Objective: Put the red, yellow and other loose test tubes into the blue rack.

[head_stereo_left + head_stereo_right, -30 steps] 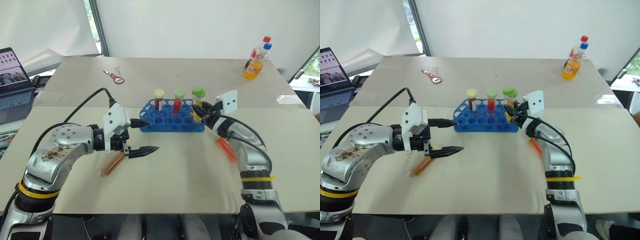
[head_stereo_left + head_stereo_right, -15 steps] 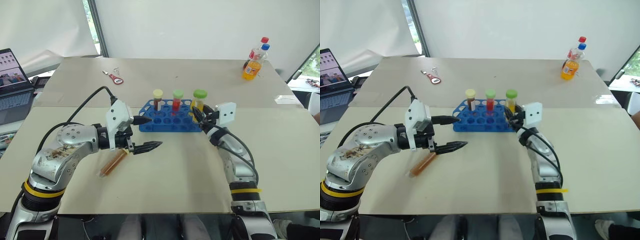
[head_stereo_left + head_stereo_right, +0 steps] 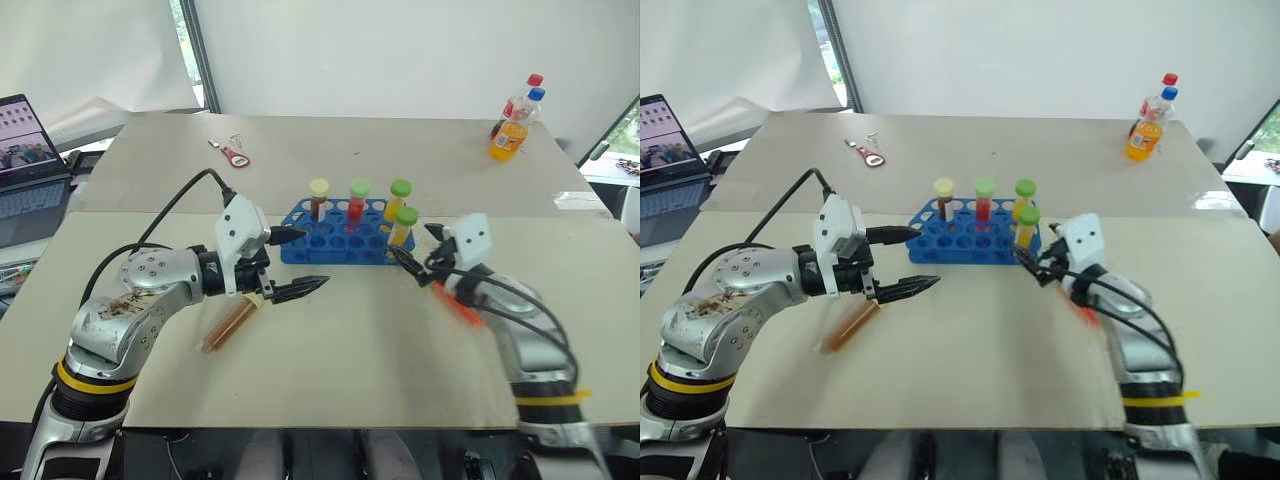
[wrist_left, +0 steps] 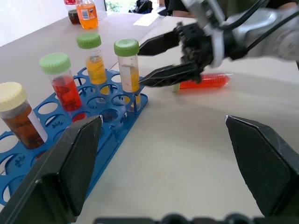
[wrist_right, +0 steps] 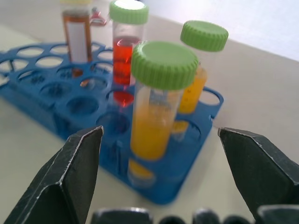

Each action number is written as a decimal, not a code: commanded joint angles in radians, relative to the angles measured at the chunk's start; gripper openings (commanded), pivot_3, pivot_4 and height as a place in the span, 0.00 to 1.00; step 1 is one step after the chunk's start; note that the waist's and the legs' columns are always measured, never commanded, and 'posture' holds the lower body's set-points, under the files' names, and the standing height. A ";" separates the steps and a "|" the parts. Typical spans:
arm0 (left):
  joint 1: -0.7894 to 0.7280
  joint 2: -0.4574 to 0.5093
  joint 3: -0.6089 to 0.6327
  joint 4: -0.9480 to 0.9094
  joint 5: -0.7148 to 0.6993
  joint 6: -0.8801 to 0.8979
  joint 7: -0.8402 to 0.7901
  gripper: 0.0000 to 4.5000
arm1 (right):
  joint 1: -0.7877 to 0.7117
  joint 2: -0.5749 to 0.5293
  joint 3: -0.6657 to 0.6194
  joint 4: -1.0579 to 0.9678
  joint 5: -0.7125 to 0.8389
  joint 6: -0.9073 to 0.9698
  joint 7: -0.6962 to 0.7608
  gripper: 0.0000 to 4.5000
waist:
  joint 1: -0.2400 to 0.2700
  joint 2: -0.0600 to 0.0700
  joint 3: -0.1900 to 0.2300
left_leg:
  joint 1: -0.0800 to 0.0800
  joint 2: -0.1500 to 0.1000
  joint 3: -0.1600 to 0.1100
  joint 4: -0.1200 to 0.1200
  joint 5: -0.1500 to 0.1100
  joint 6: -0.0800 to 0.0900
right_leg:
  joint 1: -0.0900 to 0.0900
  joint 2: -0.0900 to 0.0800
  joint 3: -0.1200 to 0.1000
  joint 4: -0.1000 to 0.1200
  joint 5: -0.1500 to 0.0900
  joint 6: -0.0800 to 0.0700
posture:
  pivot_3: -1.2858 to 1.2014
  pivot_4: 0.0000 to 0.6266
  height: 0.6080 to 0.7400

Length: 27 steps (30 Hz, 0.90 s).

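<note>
Blue rack (image 3: 345, 233), moulded plastic grid of round holes, mid-bench just past the seam between the two beige tabletops. Four capped tubes upright in it: cream-capped tube (image 3: 318, 198) with brown liquid, green-capped red tube (image 3: 357, 199), green-capped yellow tube (image 3: 399, 197) along the far row, second yellow tube (image 3: 404, 226) with ribbed green cap at the rack's near right corner, clear cylinder wall, liquid part way up.

Right gripper (image 3: 412, 252) just beside the rack's right end, black tapered fingers spread wide, nothing between them; near yellow tube framed between the fingers in the right wrist view, not touched. Loose red tube (image 3: 455, 299) lying flat on the bench by the right gripper, toward the right edge, partly behind the right arm, blurred.

Left gripper (image 3: 290, 264) in front of the rack's left end, pointed black fingers wide apart, empty. Loose orange-brown tube (image 3: 228, 324) lying flat on the near-left part of the bench, just below the left wrist, slim clear cylinder.

Far right corner: soda bottles (image 3: 513, 120), orange drink, red and blue caps. Far left area: small red-handled tool (image 3: 232, 154). Laptop (image 3: 28, 165) beyond the left edge, screen lit.
</note>
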 commanded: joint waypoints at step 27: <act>0.238 0.273 -0.041 -0.250 0.079 -0.208 -0.290 1.00 | -0.513 -0.508 0.568 0.237 -0.019 0.748 0.500 0.78 | 0.001 0.000 0.000 | -0.003 0.001 0.003 -0.002 -0.001 0.002 | -0.001 0.000 0.000 -0.008 -0.001 -0.001 | 0.52 0.24 0.95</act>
